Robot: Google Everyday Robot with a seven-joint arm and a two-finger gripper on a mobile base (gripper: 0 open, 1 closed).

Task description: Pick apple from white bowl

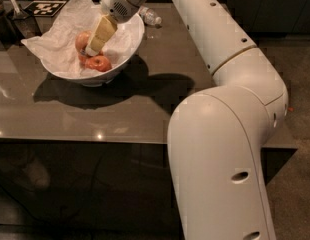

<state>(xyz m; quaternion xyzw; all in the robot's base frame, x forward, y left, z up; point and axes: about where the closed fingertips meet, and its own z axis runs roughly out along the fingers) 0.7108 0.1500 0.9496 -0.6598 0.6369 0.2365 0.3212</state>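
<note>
The end effector (pixel 90 50) is above the white bowl (pixel 127 53), which stands toward the far left of the dark glossy surface (pixel 145 111). It hangs from the arm (pixel 215 34), which reaches across the surface from the right. Its long axis slants from upper right down to lower left, so its tip points into the bottom of the bowl. Whether it is open, closed or already gripping something cannot be told from this view, because it shows only as one pale slab.

The red apple (pixel 99 63) lies on the crumpled paper (pixel 50 44) at the bottom of the bowl. It is just beside the tip, on the side nearer the camera and a little to the right. The tip looks close to the apple's top, though whether there is real contact cannot be made out. A paler fruit (pixel 82 40) sits just behind and to the left of the tip.

The apple is round, so its own orientation hardly matters. In my judgement the grasp turns on that small offset: the tip needs to shift toward the camera and slightly right to centre over the apple and avoid the paler fruit. A small bottle (pixel 151 18) lies on the surface beyond the bowl, well out of the way.
</note>
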